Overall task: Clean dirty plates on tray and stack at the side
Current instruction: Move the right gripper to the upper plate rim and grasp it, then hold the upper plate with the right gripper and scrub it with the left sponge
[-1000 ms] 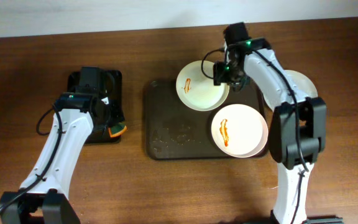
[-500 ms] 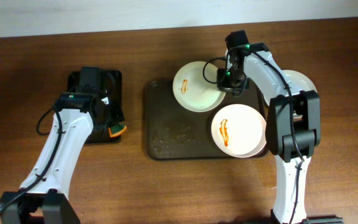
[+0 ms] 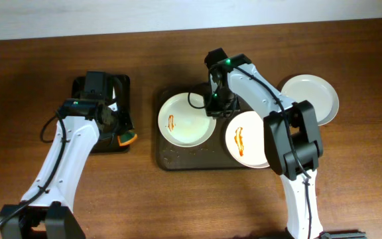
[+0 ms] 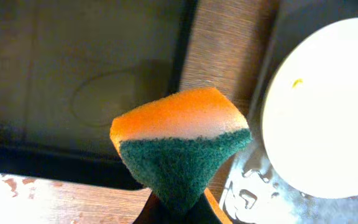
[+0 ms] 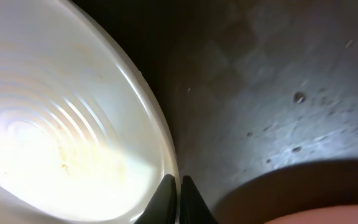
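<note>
We see the right gripper [image 5: 179, 198] pinching the 2 o'clock rim of a plate [image 3: 184, 123] on the tray [image 3: 178, 158], the left gripper [image 3: 121, 130] clamping a sponge [image 4: 180, 144].

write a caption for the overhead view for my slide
Right pincer grips a smeared plate by the rim on the tray; left pincer holds a sponge; a clean plate sits aside.

The wooden table [image 3: 178, 206] carries the tray [image 3: 184, 157], a black tray [image 3: 121, 85] and a white plate [image 3: 318, 93].
</note>
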Robot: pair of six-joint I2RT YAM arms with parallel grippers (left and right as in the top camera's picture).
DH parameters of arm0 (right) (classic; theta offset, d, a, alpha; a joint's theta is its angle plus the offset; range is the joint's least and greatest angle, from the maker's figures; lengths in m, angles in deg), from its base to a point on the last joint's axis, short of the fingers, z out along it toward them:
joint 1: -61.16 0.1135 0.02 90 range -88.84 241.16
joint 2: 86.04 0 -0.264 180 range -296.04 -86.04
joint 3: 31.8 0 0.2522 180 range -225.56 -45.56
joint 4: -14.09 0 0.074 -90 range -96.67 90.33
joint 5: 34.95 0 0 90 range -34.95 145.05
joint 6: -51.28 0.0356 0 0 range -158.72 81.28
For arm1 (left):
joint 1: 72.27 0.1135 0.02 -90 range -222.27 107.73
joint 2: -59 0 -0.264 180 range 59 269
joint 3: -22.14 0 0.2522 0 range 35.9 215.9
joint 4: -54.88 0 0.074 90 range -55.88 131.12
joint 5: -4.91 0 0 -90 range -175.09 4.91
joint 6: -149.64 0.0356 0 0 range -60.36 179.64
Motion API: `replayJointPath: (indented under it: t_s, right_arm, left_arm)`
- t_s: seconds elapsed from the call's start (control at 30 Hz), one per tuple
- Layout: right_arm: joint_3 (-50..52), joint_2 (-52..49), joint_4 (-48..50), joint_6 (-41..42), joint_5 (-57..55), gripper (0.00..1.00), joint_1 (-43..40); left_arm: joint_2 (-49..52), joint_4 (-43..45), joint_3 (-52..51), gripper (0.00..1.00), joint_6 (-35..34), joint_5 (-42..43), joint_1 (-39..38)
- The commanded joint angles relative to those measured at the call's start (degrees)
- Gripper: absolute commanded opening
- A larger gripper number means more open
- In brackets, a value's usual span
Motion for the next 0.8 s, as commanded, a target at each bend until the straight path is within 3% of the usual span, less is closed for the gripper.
replayJointPath:
  t_s: [0.0, 0.2, 0.37, 0.6, 0.77]
  right_arm:
    - [4.17, -0.59, 0.2, 0.79, 0.09, 0.04, 1.64]
    - [14.99, -0.59, 13.44, 5.2, 2.08, 0.04, 2.69]
    - [14.88, -0.57, 12.76, 0.37, 2.56, 0.04, 1.99]
    - [7.67, 0.59, 0.17, 0.48, -5.38, 0.04, 2.58]
    - [7.54, 0.59, -0.61, 0.46, -5.4, 0.04, 3.13]
  left_arm:
    - [0.15, 0.83, -0.39, 0.0, 4.2, 5.33, -0.7]
    - [2.64, 2.6, -0.39, 0.0, 3.96, 5.44, -5.77]
    - [8.41, 9.16, -0.39, 0.0, 3.98, 11.41, -9.22]
    - [12.72, 13.11, -0.39, 0.0, 2.67, 11.41, -12.07]
    - [13.27, 14.45, -0.39, 0.0, 2.19, 11.43, -12.11]
